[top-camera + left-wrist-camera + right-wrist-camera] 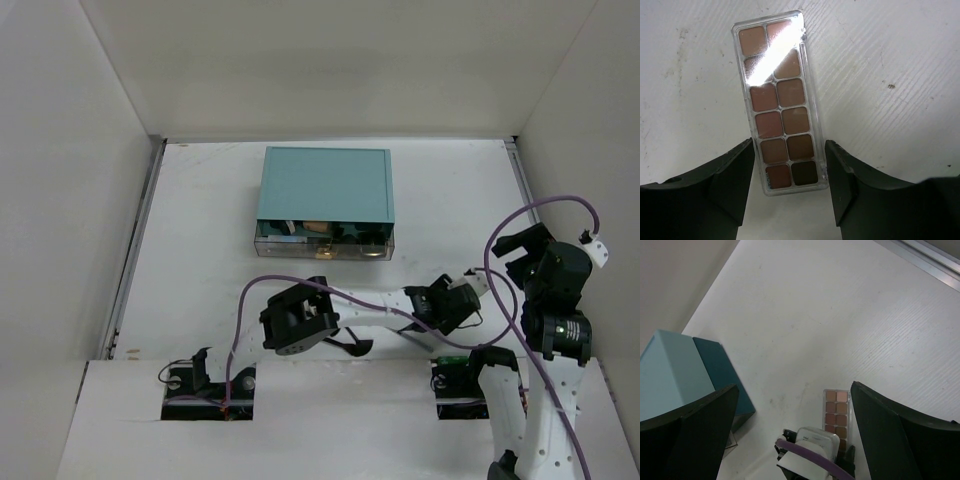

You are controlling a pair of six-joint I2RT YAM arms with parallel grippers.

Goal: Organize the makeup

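Note:
A clear palette (pixel 780 100) with several tan and brown pans lies flat on the white table. My left gripper (pixel 789 150) is closed on it, low at the table. The palette's near end sits between the fingertips (pixel 742 165), with no gap on either side. In the top view the left gripper (pixel 462 295) is at the right of the table, over the palette (pixel 480 281). My right gripper (pixel 794 390) is open and empty, high above the table, looking down on the palette (pixel 835 407). It also shows in the top view (pixel 525 245).
The teal drawer box (pixel 325 185) stands at the back middle. Its clear drawer (pixel 320 238) is pulled out with several small items inside. The box also shows in the right wrist view (pixel 675 375). A dark curved object (pixel 355 345) lies beneath the left arm.

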